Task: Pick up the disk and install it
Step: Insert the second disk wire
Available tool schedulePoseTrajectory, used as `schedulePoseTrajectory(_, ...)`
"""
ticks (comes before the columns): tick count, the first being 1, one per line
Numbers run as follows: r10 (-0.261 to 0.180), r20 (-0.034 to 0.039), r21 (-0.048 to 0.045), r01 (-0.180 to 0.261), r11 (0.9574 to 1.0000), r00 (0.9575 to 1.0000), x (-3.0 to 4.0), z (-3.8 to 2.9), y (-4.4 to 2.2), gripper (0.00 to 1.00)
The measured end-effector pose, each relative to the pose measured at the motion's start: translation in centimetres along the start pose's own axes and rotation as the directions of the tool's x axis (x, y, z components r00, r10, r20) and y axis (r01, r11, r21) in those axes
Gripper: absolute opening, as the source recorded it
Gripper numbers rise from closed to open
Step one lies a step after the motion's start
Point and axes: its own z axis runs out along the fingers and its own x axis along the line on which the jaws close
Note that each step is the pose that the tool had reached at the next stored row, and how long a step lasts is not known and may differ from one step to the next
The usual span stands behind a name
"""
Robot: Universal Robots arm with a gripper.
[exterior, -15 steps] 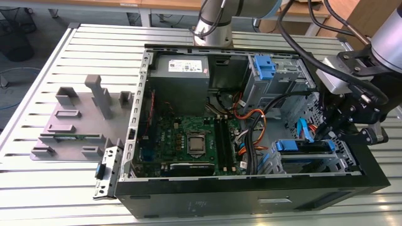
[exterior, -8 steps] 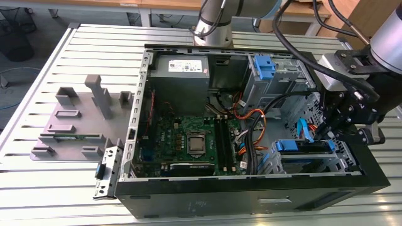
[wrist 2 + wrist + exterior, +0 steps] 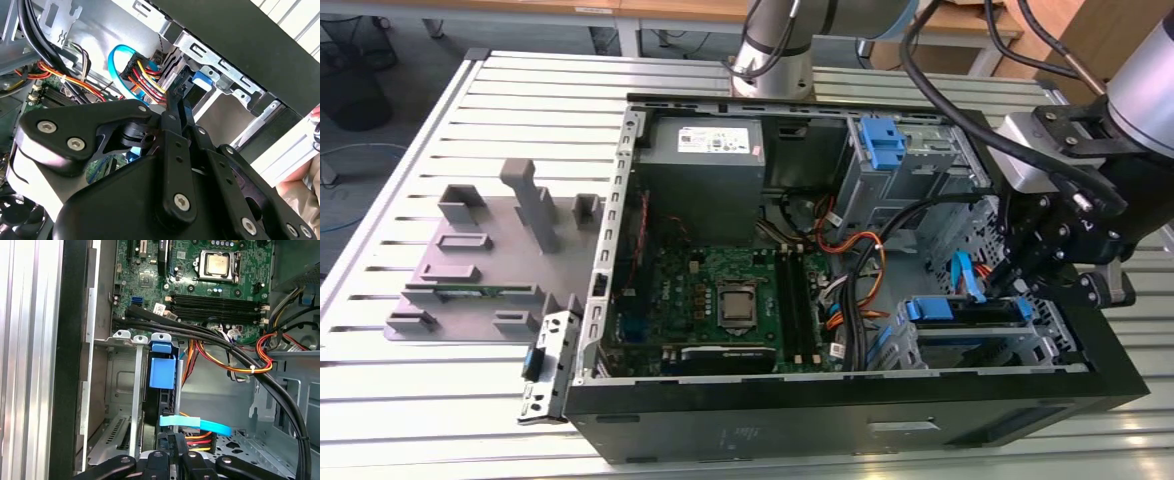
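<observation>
The disk (image 3: pixel 966 311) sits in its blue carrier in the lower drive bay at the exterior view's right of the open computer case (image 3: pixel 854 425). In the first wrist view the disk (image 3: pixel 162 373) stands edge-on in the bay slot, blue tab outward. My gripper (image 3: pixel 1003 288) hangs just over the disk's cable end. Its fingers (image 3: pixel 164 441) are pressed together in both wrist views, at the disk's rear edge beside the red, yellow and black power plug (image 3: pixel 142 75). In the second wrist view my gripper (image 3: pixel 173 98) points at that plug. Whether it touches the disk is hidden.
A blue data cable (image 3: pixel 196 423) loops by the fingers. Black cable bundles (image 3: pixel 235 352) cross above the bay. A lone blue bracket (image 3: pixel 882 140) sits in the upper bay, beside the grey power supply (image 3: pixel 706 141). A grey fixture (image 3: pixel 478 262) lies outside. A hand (image 3: pixel 306 186) is near.
</observation>
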Motion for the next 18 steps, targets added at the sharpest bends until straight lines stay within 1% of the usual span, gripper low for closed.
schedulePoseTrajectory(5,0.000,-0.0001,-0.0001,0.000,1.0000,1.0000,0.02,0.02,-0.28,0.17)
schedulePoseTrajectory(10,0.000,-0.0002,-0.0001,0.000,1.0000,1.0000,0.03,0.36,-0.30,0.17)
schedulePoseTrajectory(18,0.000,-0.0004,-0.0001,0.000,1.0000,1.0000,0.12,0.48,-0.29,0.17)
